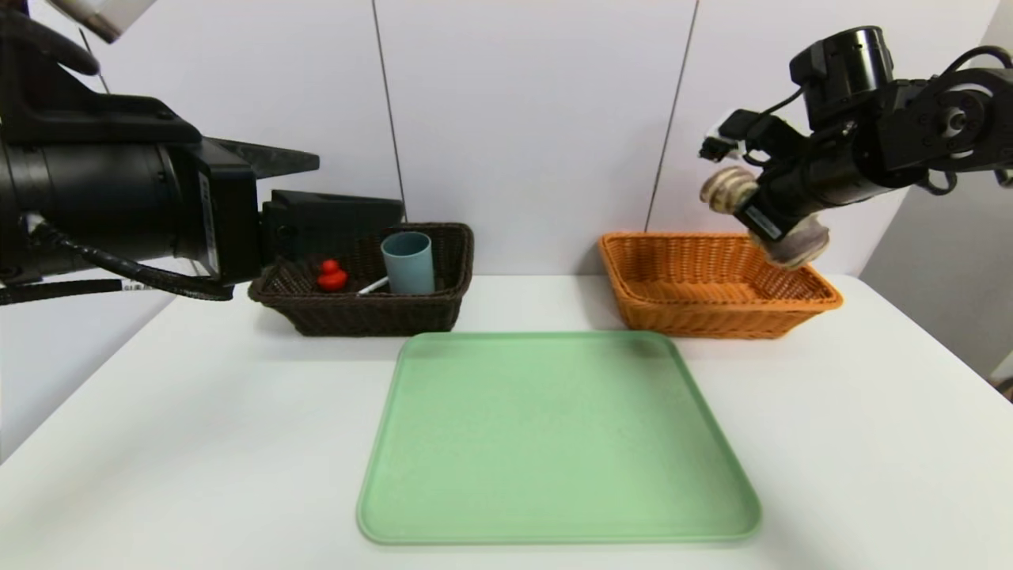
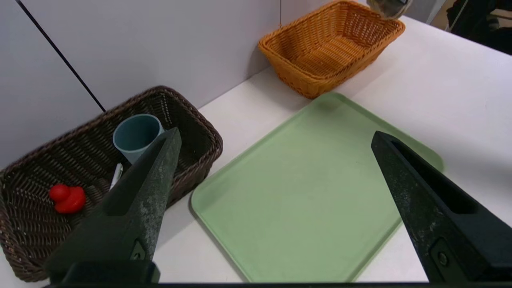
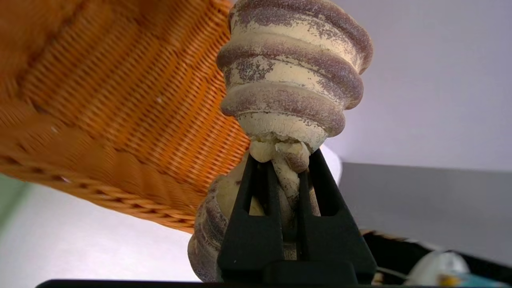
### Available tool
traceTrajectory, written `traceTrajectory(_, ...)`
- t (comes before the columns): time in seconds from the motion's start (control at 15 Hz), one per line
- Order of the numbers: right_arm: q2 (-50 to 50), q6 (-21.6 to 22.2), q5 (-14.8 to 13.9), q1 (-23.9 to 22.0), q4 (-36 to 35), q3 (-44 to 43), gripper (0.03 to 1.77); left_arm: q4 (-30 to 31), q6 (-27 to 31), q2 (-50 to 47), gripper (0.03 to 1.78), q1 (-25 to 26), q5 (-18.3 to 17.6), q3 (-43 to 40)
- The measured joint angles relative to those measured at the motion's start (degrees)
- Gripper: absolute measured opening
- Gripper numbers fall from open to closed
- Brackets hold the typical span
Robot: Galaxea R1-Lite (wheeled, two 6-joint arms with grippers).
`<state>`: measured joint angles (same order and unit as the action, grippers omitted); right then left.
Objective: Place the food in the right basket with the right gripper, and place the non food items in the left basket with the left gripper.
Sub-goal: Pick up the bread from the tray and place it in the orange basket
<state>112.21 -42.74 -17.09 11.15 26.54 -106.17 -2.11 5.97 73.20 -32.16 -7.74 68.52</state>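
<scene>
The right gripper (image 3: 285, 168) is hanging in the air over the right-hand end of the orange basket (image 1: 716, 317), its jaws pinched tight on the narrow twisted waist of a ridged, cream-and-brown pastry (image 3: 294, 76). In the right wrist view the two black fingers (image 3: 250, 224) are pressing the thin middle between them, with one swollen, ringed end bulging out beyond the fingertips and the other end sitting lower, back behind the fingers. In the head view the pastry (image 1: 728, 188) is showing one end to the left of the gripper and the other end below it, just above the basket's right rim; it is not touching the wicker. The orange basket is standing on the white table (image 1: 158, 443) near the wall, beyond the far right corner of a green tray (image 1: 558, 443). The left gripper (image 2: 276, 140) is hovering above the table near the dark brown basket (image 1: 372, 317), its jaws spread wide and gripping nothing. That basket is standing at the tray's far left corner, well apart from the orange one, and is holding an upright blue-grey cup (image 1: 408, 263), a small red rubber duck (image 1: 331, 275) and a thin white stick-like thing (image 1: 372, 286) lying between them.
</scene>
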Motion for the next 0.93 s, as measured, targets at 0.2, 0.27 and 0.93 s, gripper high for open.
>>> traceTrajectory(0.2,1.38,-7.12,0.00,0.13,2.15,-0.09,0.15,0.74,0.26,-0.17,1.69,0.00,-0.02,-0.13)
traceTrajectory(0.27,1.79,-8.25,-0.13,0.13,3.91,-0.33,0.15,0.79,0.22,-0.17,1.69,0.00,-0.05,-0.26)
traceTrajectory(0.93,6.42,-16.08,-0.90,-0.09,8.07,-4.24,0.15,1.97,0.50,-0.55,1.69,0.00,-0.11,-0.78)
